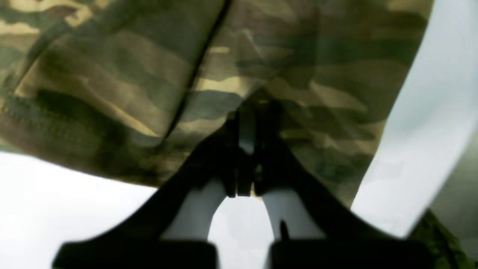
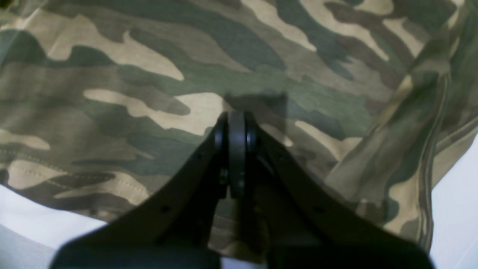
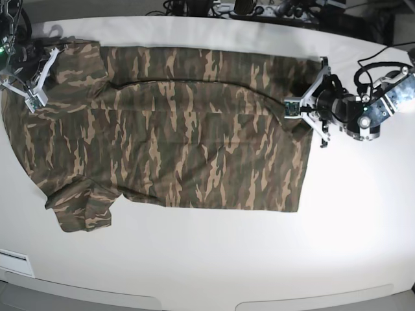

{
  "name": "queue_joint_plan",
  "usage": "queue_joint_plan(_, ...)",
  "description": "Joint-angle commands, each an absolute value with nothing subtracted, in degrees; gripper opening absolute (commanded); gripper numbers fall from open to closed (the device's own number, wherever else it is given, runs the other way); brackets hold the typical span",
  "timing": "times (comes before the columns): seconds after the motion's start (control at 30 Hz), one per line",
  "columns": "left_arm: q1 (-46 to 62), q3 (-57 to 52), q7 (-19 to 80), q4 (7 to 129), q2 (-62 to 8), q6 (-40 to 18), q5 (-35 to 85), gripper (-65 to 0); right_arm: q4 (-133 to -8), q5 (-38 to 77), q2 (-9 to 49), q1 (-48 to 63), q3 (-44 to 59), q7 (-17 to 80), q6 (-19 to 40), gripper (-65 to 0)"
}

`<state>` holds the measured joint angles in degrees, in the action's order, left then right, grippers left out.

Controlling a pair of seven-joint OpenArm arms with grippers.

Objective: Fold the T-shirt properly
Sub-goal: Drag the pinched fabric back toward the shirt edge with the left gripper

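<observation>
The woodland-camouflage cloth T-shirt (image 3: pixel 175 136) lay spread on the white tabletop (image 3: pixel 259 259); the left gripper (image 1: pixel 249 123) and the right gripper (image 2: pixel 237 123) were both closed together over its right and far-left edges.

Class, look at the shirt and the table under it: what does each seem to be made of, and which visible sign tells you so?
Shirt: soft knit cloth, probably cotton, matte; it creases, and a stitched hem shows in the right wrist view. Table: smooth white hard surface, perhaps laminate; faint sheen, no grain.

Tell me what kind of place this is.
Probably a robotics lab bench: a white table with a camouflage T-shirt laid out between two robot arms, and tangled cables plus equipment along the far edge.
</observation>
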<state>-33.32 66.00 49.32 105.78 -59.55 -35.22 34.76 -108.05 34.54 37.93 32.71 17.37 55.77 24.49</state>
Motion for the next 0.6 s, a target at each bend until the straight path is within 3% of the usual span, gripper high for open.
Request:
queue_joint_plan(0.0,-33.67,65.89,51.05,105.86,-61.28,-36.03,34.13,-65.0,-108.92,34.72,39.05,33.19,18.09,55.57,24.45,-65.0)
queue_joint_plan(0.57,-27.03,65.89,51.05,110.19,-64.79,-34.54,31.51,-65.0,-111.74,34.72,39.03,41.89,18.11,55.13,21.76,-65.0)
